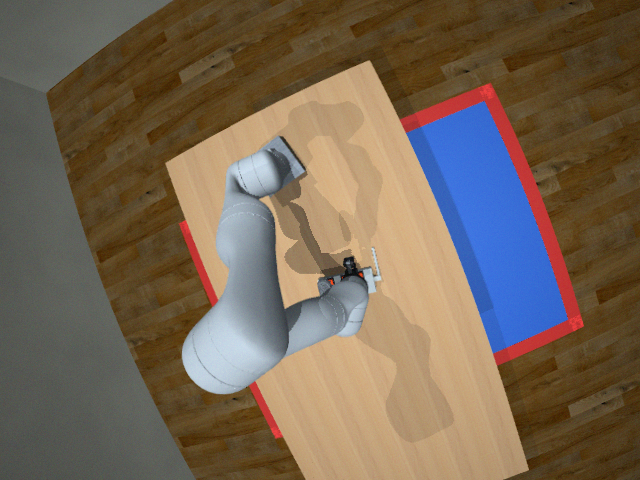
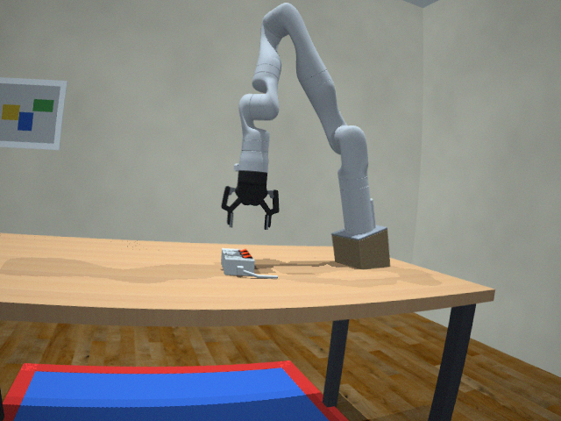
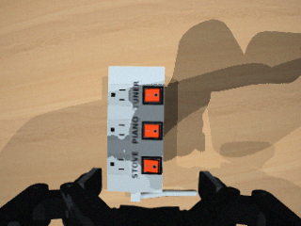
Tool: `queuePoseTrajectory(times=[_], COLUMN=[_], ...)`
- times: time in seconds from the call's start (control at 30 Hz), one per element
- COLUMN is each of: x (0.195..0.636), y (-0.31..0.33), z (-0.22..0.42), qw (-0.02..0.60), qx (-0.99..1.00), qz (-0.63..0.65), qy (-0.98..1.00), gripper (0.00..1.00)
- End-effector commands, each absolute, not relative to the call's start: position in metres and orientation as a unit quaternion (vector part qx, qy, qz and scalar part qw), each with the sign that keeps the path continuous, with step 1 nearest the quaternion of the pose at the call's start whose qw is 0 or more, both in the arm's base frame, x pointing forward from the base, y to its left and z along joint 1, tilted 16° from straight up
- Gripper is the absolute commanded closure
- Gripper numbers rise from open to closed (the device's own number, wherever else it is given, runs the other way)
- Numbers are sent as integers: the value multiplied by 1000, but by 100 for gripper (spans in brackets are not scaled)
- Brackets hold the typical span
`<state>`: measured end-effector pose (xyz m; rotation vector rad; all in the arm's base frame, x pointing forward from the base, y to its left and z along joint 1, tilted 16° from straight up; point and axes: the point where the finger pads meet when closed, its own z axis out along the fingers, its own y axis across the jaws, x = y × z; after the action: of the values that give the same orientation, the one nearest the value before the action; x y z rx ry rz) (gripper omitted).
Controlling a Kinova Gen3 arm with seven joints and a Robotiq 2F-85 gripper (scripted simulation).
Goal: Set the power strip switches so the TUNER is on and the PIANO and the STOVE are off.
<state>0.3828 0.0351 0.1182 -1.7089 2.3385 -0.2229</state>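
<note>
The power strip (image 1: 370, 285) (image 2: 238, 265) (image 3: 136, 73) lies flat on the table, switches up. The wrist view shows it upright in the picture, with the orange TUNER switch (image 3: 152, 95) at the top, the PIANO switch (image 3: 152, 131) in the middle and the STOVE switch (image 3: 151, 166) at the bottom. Each rocker has a line mark left and a round mark right; which side is pressed is too small to tell. My gripper (image 2: 248, 222) (image 3: 150, 180) is open and empty, pointing down above the strip without touching it. In the top view the arm hides part of the strip.
A short white cord (image 1: 375, 262) (image 2: 260, 274) (image 3: 171, 193) sticks out from the strip's STOVE end and bends sideways. The arm's base block (image 1: 293, 167) (image 2: 361, 250) stands on the table (image 1: 439, 335) (image 2: 136, 289). A red-edged blue area (image 1: 491, 217) (image 2: 158, 385) lies on the floor beside the table.
</note>
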Motion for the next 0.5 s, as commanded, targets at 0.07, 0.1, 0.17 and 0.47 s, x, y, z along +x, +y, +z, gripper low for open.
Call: queuePoseTrajectory(times=[0.07, 0.1, 0.17, 0.47], x=[379, 379, 380, 380], y=[47, 47, 47, 45], z=[112, 112, 112, 112], qw=[115, 115, 116, 115], qx=[-591, -591, -590, -588], qz=[-72, -72, -73, -73], qy=[795, 795, 796, 797], gripper=[100, 100, 100, 100])
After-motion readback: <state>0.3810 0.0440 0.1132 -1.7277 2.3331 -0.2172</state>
